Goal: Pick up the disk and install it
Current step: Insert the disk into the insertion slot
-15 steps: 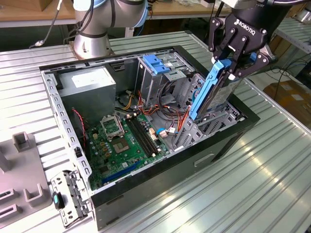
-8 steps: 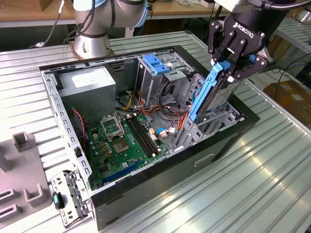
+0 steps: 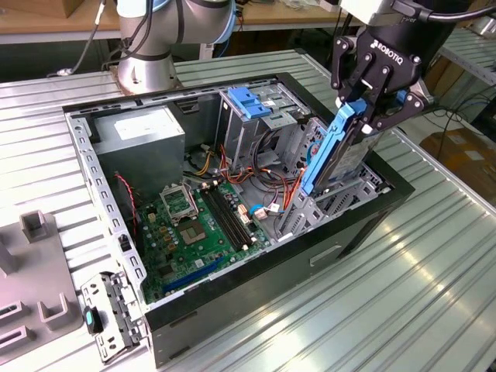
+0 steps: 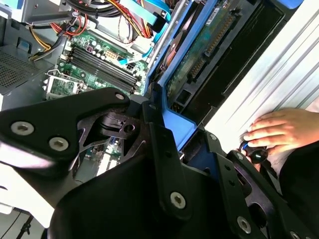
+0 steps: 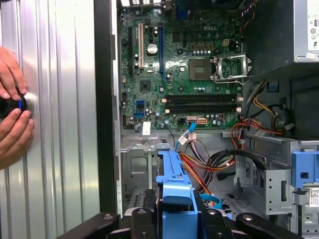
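The black gripper [image 4: 182, 133] squeezes the disk [image 4: 199, 55] by its blue rail [image 4: 175, 124], with one finger on each side of the rail. The disk's green underside shows, with a long dark plug on it. On one side of the disk lies the big green board [image 4: 94, 64], with red, yellow and orange wires [image 4: 117, 15] near it. On the other side of the disk come the black case wall [image 4: 244, 50] and then the ribbed metal table [image 4: 279, 69]. There a person's hand [image 4: 281, 130] touches a small black knob [image 4: 255, 155].

A shiny metal table [image 3: 434, 294] with long grooves (silver all over); a wooden bench [image 3: 39, 23] stands behind it.
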Robot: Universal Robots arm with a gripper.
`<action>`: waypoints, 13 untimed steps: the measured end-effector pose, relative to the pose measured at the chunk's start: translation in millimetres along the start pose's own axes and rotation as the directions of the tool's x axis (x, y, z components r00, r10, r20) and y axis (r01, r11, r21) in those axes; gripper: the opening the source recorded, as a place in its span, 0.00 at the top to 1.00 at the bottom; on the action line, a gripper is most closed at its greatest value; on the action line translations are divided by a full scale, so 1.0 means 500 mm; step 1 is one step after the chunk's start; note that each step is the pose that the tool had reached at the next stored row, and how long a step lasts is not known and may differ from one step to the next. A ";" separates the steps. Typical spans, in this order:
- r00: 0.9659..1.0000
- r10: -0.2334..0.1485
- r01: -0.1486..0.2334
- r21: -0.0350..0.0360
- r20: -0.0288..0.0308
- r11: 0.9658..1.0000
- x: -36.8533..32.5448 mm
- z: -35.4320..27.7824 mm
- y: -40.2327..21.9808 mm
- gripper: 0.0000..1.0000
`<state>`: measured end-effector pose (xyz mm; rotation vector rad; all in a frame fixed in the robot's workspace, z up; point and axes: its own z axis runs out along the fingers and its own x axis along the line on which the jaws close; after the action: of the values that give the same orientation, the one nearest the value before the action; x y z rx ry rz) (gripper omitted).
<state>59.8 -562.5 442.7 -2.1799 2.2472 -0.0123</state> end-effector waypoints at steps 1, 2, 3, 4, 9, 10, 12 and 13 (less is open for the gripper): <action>1.000 0.000 0.000 0.000 0.000 1.000 0.000 0.001 0.000 0.63; 1.000 0.000 0.000 0.000 0.000 1.000 0.000 0.002 -0.001 0.63; 1.000 0.000 0.000 0.000 0.000 1.000 0.000 0.003 -0.001 0.63; 1.000 0.000 0.000 0.000 0.000 1.000 0.000 0.004 -0.002 0.63; 1.000 0.000 0.000 0.000 0.000 1.000 0.000 0.005 -0.002 0.63; 1.000 0.000 0.000 0.000 0.000 1.000 0.000 0.004 -0.002 0.63; 1.000 0.000 0.000 0.002 0.001 1.000 0.000 0.002 -0.002 0.63; 1.000 0.000 0.000 0.005 0.000 1.000 0.000 -0.001 -0.002 0.63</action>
<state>60.8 -562.6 443.3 -2.1774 2.2443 -0.0173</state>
